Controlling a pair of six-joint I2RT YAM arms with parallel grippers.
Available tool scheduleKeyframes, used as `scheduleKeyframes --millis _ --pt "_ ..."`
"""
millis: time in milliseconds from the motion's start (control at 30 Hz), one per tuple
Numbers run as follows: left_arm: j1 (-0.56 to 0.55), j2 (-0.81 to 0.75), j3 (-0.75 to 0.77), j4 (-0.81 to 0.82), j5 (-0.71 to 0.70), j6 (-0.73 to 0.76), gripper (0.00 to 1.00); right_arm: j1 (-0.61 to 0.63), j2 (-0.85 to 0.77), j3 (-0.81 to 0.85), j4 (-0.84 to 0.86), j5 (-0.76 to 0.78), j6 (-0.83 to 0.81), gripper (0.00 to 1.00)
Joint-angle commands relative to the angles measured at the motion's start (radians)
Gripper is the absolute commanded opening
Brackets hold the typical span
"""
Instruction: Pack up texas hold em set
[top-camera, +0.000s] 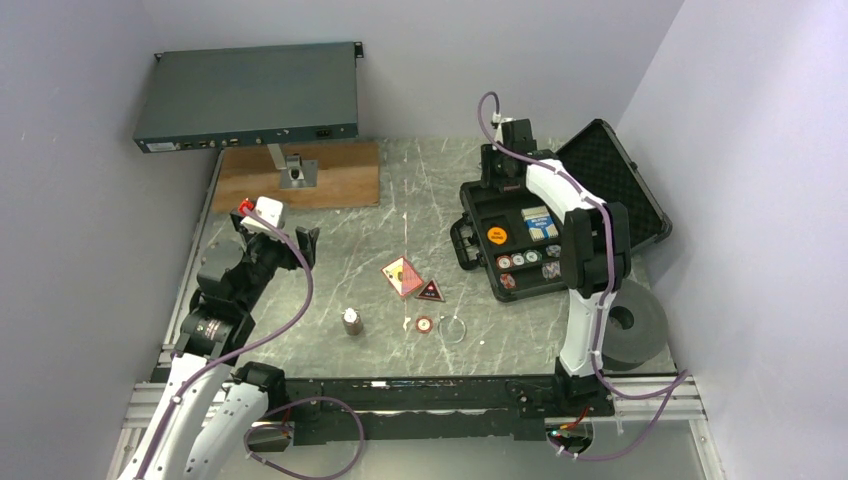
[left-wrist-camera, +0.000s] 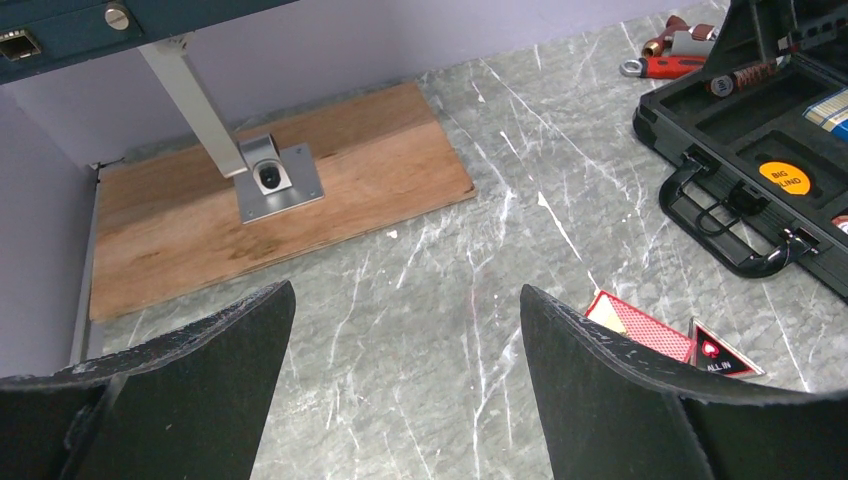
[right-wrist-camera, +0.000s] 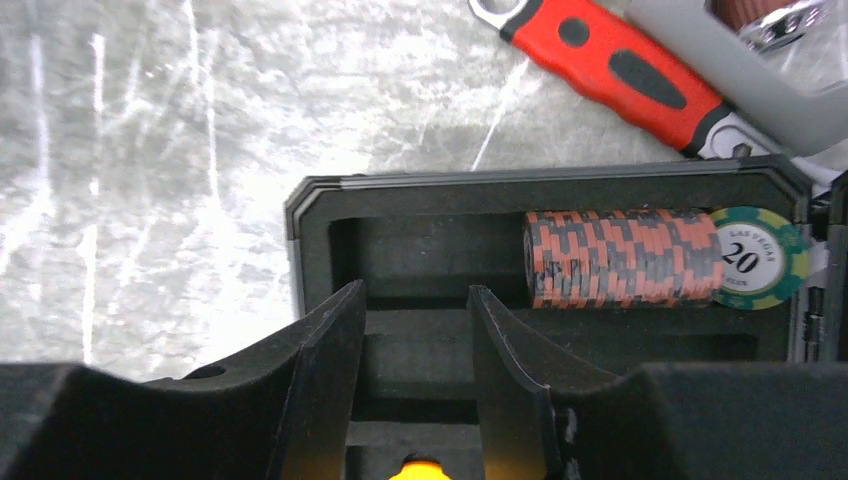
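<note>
Grey tabletop (top-camera: 400, 200) bears briefcase (top-camera: 477, 213) lengthwise front-to-back, handle (top-camera: 459, 245) facing left.

Black briefcase (top-camera: 472, 200) lies open at 3 o'clock of table ctr, lid (top-camera: 625, 180) tilted back toward 2 o'clock, handle (top-camera: 458, 245) facing 9. Inside: blue deck (top-camera: 538, 222), orange Big Blind btn (top-camera: 497, 235), flat chips (top-camera: 520, 260), plus red-black chip stack (right-wrist-camera: 620, 258) on edge w/ green 20 chip (right-wrist-camera: 755, 258) at its end. Near ctr lies red-backed card (top-camera: 402, 275), All In triangle (top-camera: 430, 292) just beside at 4 o'clock, loose chip (top-camera: 425, 325) flat at triangle's 6.
</note>
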Motion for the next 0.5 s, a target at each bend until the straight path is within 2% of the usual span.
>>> scheduleKeyframes --millis 0,233,467 --pt "-0.004 -0.017 0.017 0.015 0.015 0.006 0.89 0.005 -0.086 -0.008 0.05 -0.006 0.047 0.44" --pt "-0.004 -0.028 0.015 0.013 0.009 0.008 0.89 0.004 -0.005 -0.003 0.074 0.012 0.126 0.21" --pt "-0.004 -0.028 0.015 0.015 0.01 0.008 0.89 -0.006 0.088 0.03 0.045 0.18 0.095 0.12"
